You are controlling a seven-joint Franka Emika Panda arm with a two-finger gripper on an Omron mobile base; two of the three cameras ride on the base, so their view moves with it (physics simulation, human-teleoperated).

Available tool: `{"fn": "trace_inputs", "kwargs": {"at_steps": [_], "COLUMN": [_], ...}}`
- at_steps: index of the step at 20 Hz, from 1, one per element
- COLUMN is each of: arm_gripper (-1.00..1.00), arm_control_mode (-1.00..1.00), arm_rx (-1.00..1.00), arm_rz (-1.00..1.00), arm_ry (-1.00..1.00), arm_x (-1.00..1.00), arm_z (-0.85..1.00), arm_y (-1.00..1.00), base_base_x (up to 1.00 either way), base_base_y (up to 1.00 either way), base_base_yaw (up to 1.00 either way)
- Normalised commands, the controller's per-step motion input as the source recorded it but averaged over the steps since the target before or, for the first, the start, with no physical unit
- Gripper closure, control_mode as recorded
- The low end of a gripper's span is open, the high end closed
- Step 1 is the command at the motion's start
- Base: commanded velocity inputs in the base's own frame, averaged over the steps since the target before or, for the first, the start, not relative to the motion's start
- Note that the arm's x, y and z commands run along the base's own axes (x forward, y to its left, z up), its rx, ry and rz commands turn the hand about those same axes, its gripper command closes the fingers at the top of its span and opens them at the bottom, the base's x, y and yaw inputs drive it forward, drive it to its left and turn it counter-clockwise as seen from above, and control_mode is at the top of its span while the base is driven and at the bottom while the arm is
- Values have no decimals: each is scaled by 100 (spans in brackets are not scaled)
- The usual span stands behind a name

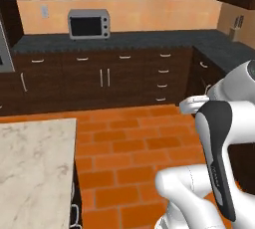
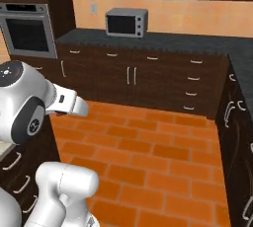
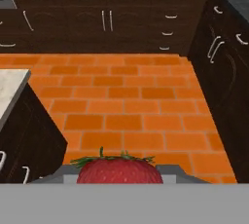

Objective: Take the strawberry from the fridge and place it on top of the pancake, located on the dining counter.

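Strawberry (image 3: pixel 119 170) sits at the very bottom of the hand view, red body with green leaves on top, right where the tool's tips belong. From that I judge the tool (image 3: pixel 119 178) is closed on the berry and carrying it, with the fingers themselves visible on either side of the fruit. The hand looks out over orange brick floor (image 3: pixel 131 101) toward dark wood cabinets (image 3: pixel 97 21), so the berry is held high in transit, away from any surface. A corner of the beige marbled table (image 1: pixel 32 168) lies at the left of the left base view, and its edge shows at the hand view's left. No pancake is visible there. The arm (image 1: pixel 219 148) is folded close over the base, which probably keeps the load steady while driving.
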Motion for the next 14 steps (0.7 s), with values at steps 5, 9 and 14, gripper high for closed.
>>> {"fn": "trace_inputs", "kwargs": {"at_steps": [5, 9, 14], "arm_gripper": [100, 100, 100], "arm_control_mode": [100, 100, 100], "arm_rx": [0, 0, 0], "arm_rz": [0, 0, 0], "arm_ry": [0, 0, 0], "arm_x": [0, 0, 0], "arm_z": [0, 0, 0], "arm_y": [0, 0, 0], "base_base_x": [100, 100, 96], "base_base_y": [0, -33, -72], "base_base_yaw": [33, 43, 59]}}
